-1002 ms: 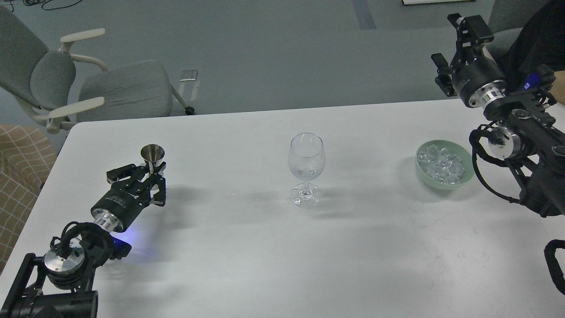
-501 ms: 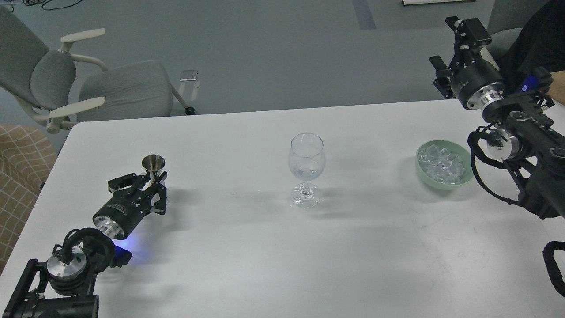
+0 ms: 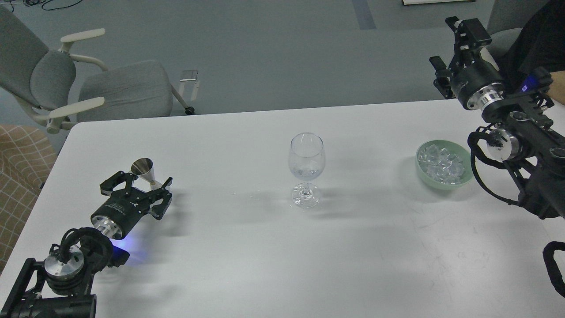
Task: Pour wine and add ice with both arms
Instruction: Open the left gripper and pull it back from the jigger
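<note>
A clear wine glass (image 3: 306, 162) stands at the table's middle. A pale green bowl (image 3: 464, 176) at the right holds several clear ice chunks (image 3: 442, 164). A small steel cone-shaped measuring cup (image 3: 142, 169) stands at the left, leaning slightly, between the spread fingers of my left gripper (image 3: 136, 186). That gripper is open and low over the table. My right gripper (image 3: 452, 46) is raised beyond the table's far right edge, behind the bowl. It is open and empty.
The white table (image 3: 282, 256) fills most of the view. A grey office chair (image 3: 119, 88) stands beyond its far left corner. A checked fabric seat (image 3: 17, 168) is at the left edge. A dark figure (image 3: 538, 35) is at the top right.
My left gripper's fingers have spread apart and let go of the steel cup, and the hand drew back slightly toward me. The right gripper barely moved.
</note>
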